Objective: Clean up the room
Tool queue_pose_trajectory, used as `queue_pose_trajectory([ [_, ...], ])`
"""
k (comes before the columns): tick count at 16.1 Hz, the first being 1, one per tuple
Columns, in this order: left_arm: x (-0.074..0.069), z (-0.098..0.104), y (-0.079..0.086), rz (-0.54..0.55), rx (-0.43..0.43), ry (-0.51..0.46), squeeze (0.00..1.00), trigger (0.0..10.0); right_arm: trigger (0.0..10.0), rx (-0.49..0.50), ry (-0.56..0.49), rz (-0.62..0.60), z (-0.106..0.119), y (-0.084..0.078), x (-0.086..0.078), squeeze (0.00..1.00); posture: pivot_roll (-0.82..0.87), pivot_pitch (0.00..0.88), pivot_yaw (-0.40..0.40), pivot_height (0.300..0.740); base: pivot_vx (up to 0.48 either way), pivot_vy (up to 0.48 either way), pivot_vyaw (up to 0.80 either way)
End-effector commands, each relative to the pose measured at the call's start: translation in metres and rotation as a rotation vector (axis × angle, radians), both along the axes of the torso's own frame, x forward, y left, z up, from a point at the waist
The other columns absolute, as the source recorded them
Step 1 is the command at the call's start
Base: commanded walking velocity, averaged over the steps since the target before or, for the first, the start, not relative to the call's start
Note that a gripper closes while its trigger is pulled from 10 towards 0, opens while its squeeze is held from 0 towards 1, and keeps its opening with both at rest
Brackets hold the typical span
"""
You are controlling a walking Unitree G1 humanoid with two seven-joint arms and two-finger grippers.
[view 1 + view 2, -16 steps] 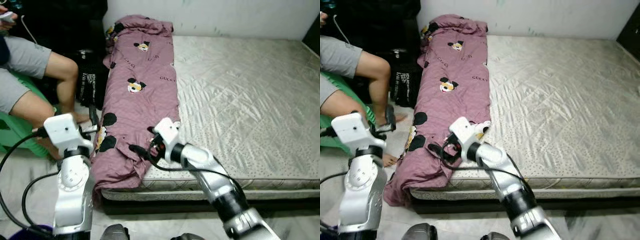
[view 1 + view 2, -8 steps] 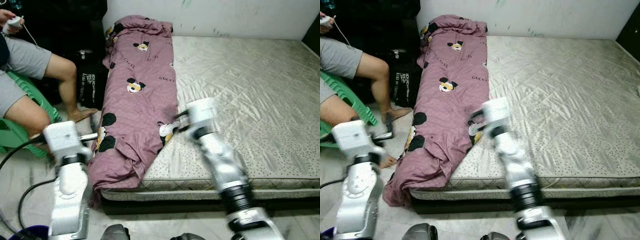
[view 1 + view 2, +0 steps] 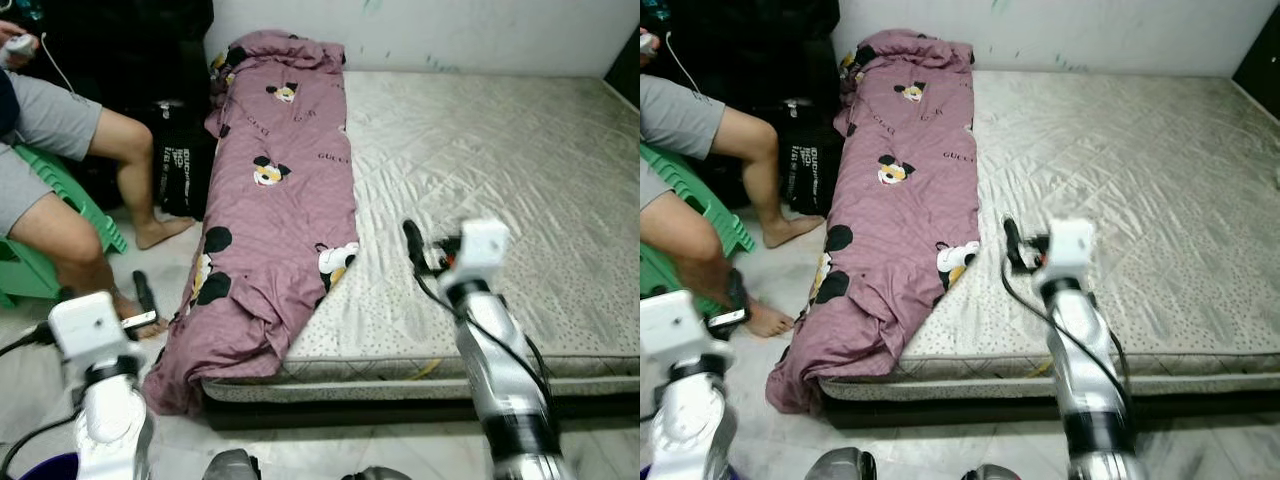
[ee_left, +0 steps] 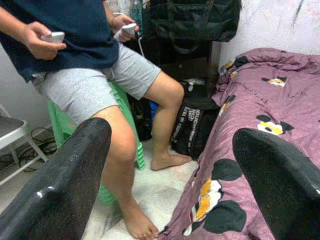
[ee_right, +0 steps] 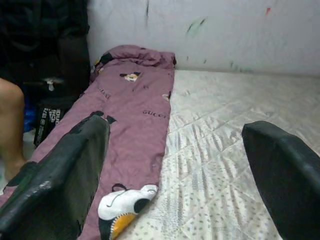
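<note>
Blanket (image 3: 275,200) lying bunched along bed (image 3: 500,170) left edge, end drooping floorward | right gripper (image 3: 425,247) hovering over mattress, jaws apart, empty | left gripper (image 4: 165,165) low, jaws apart | advice: be pinching blanket's long edge, pulling flat across bed.

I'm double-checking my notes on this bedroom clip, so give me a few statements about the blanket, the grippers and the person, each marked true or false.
1. The purple blanket lies along the mattress's left side, its near end hanging over the edge. True.
2. The right gripper is clamped on the blanket. False: it is open above bare mattress, holding nothing.
3. A person sits on a green stool left of the bed. True.
4. The left gripper is shut. False: its fingers are wide apart.
</note>
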State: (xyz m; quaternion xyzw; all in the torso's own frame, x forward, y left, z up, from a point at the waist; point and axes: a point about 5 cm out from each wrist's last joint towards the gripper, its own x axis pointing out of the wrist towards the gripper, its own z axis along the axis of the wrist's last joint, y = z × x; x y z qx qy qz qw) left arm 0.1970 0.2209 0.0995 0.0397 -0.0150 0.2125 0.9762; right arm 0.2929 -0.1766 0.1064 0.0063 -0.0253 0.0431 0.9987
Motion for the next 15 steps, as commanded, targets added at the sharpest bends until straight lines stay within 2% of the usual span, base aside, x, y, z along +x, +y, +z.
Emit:
queue_pose_trajectory([
  [1, -0.014, 0.003, 0.003, -0.003, 0.001, 0.002, 0.0, 10.0, 10.0, -0.007, -0.031, 0.017, 0.01, -0.006, -0.013, 0.0, 0.01, 0.029, -0.014, 0.74, 0.0, 0.0, 0.0],
  [2, -0.022, 0.0, 0.002, -0.008, 0.003, 0.024, 0.0, 10.0, 10.0, -0.018, -0.019, 0.044, 0.005, -0.006, -0.025, 0.0, 0.01, 0.033, -0.013, 0.74, 0.0, 0.0, 0.0],
  [4, -0.026, -0.006, -0.002, -0.017, -0.001, 0.052, 0.0, 10.0, 10.0, -0.029, -0.005, 0.059, -0.001, -0.008, -0.034, 0.0, 0.02, 0.035, -0.012, 0.74, 0.0, 0.0, 0.0],
  [6, -0.019, -0.003, -0.008, -0.044, 0.011, 0.056, 0.0, 10.0, 10.0, -0.04, -0.019, 0.069, 0.003, -0.007, -0.029, 0.0, 0.01, 0.035, -0.014, 0.74, 0.0, 0.0, 0.0],
  [9, -0.014, 0.002, -0.008, -0.06, -0.024, 0.035, 0.0, 10.0, 10.0, -0.02, -0.005, 0.046, 0.012, -0.008, -0.021, 0.0, 0.01, 0.041, -0.023, 0.74, 0.0, 0.0, 0.0],
  [11, -0.005, 0.008, -0.01, -0.09, -0.013, 0.012, 0.0, 10.0, 10.0, -0.027, -0.007, 0.026, 0.014, 0.001, -0.013, 0.0, 0.02, 0.052, -0.033, 0.74, 0.0, 0.0, 0.0],
  [13, -0.001, 0.012, -0.009, -0.087, -0.007, -0.006, 0.0, 10.0, 10.0, -0.004, 0.015, 0.048, 0.009, 0.011, -0.011, 0.0, 0.02, 0.054, -0.017, 0.74, 0.0, 0.0, 0.0],
  [14, 0.0, 0.012, -0.009, -0.086, -0.023, -0.001, 0.0, 10.0, 10.0, 0.005, 0.049, 0.081, 0.005, 0.018, -0.011, 0.0, 0.01, 0.053, -0.012, 0.74, 0.0, 0.0, 0.0],
  [15, 0.001, 0.011, -0.01, -0.093, -0.045, 0.002, 0.0, 10.0, 10.0, 0.011, 0.049, 0.081, 0.006, 0.018, -0.011, 0.0, 0.01, 0.052, -0.01, 0.74, 0.0, 0.0, 0.0],
])
